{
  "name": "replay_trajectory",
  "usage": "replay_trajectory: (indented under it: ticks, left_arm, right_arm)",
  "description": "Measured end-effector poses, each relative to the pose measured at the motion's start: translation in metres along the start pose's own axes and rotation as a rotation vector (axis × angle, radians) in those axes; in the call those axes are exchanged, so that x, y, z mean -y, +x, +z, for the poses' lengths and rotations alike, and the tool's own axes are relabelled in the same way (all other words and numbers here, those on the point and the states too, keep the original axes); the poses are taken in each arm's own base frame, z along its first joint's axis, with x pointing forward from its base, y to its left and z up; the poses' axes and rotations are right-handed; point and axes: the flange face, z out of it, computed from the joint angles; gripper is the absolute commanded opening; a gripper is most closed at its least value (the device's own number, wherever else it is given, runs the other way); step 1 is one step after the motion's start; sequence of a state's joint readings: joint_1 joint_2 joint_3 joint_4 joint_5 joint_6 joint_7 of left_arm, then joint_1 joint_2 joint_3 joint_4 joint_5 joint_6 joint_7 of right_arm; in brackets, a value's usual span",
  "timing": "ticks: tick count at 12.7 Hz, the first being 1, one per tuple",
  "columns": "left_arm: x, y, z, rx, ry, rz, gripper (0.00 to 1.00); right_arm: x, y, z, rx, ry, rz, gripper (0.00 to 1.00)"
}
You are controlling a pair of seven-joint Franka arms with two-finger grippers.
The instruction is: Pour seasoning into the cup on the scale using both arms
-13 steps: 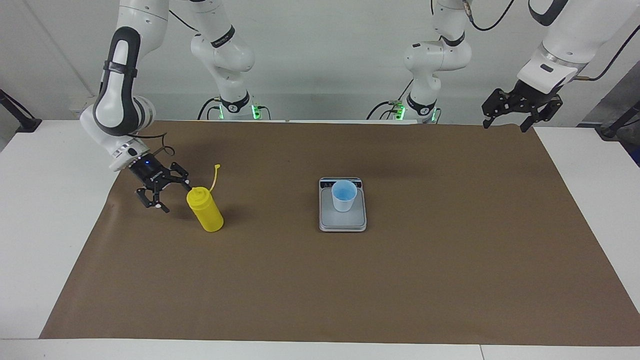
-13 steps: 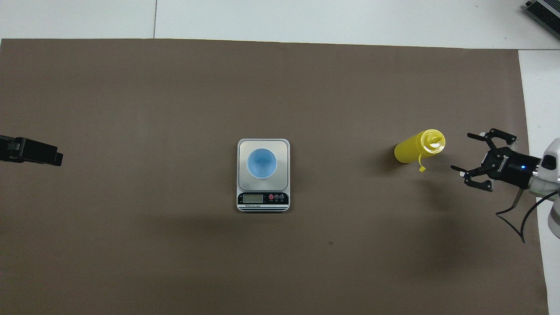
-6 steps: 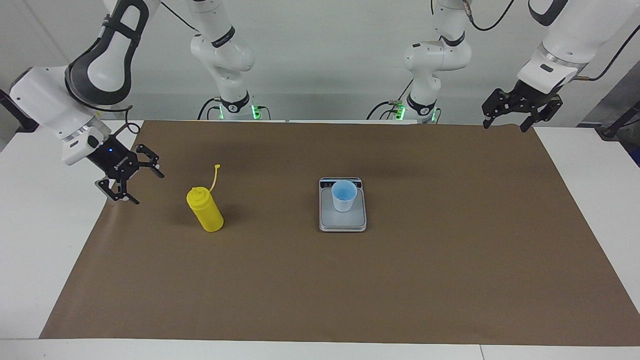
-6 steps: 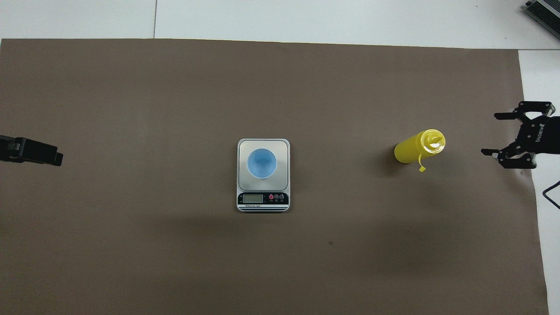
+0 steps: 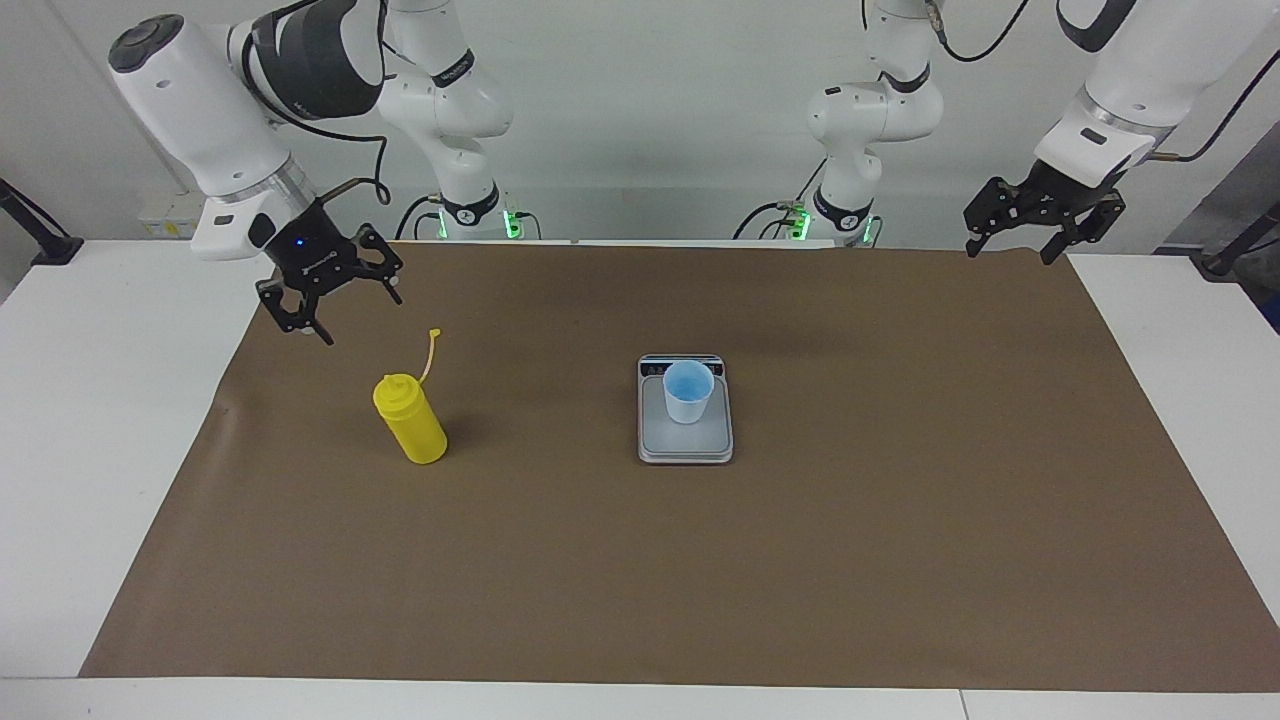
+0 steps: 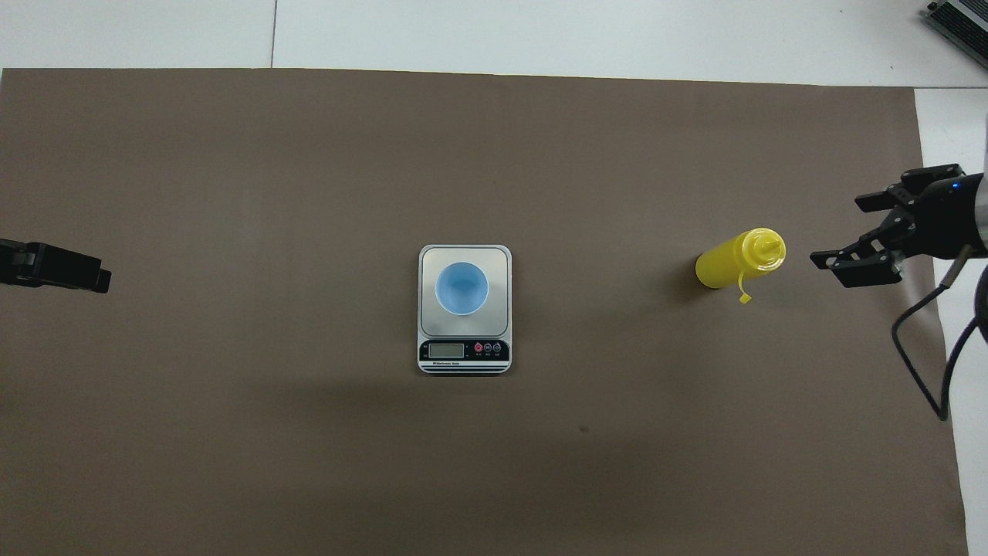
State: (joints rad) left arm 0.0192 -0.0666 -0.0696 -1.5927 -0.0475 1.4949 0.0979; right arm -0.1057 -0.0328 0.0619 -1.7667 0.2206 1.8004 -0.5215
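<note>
My right gripper (image 5: 330, 300) hung empty, jaws spread, above the mat beside the upright yellow plastic squeeze bottle (image 5: 411, 418); my left gripper (image 5: 1040, 225), jaws also spread, waited.

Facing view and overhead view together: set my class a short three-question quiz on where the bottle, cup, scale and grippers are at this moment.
1. True or false: the cup stands on the scale.
2. Which gripper is over the mat's edge beside the bottle? A) left gripper B) right gripper
3. Fill in: the bottle stands toward the ____ arm's end of the table, with its cap off.

Key
1. True; the cup sits on the weighing plate.
2. B; it is raised, open and holds nothing. The left gripper waits, open, over the mat's edge at its own end.
3. right
</note>
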Motion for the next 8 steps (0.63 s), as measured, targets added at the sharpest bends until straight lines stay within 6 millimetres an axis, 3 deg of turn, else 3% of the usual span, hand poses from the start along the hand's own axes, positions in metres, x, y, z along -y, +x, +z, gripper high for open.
replay_trajectory:
  ticks: [2,5,8]
  left_arm:
    - [0.000,0.000,0.000,0.000,0.000,0.000,1.00]
    - [0.000,0.000,0.000,0.000,0.000,0.000,1.00]
    - [0.000,0.000,0.000,-0.001,0.000,0.000,1.00]
  right_arm:
    - [0.028,0.010,-0.006,0.045,-0.043,0.217,1.00]
    - [0.079,0.028,-0.014,0.081,-0.181,0.354,1.00]
    - [0.095,0.029,-0.029,0.094,-0.262,0.443,1.00]
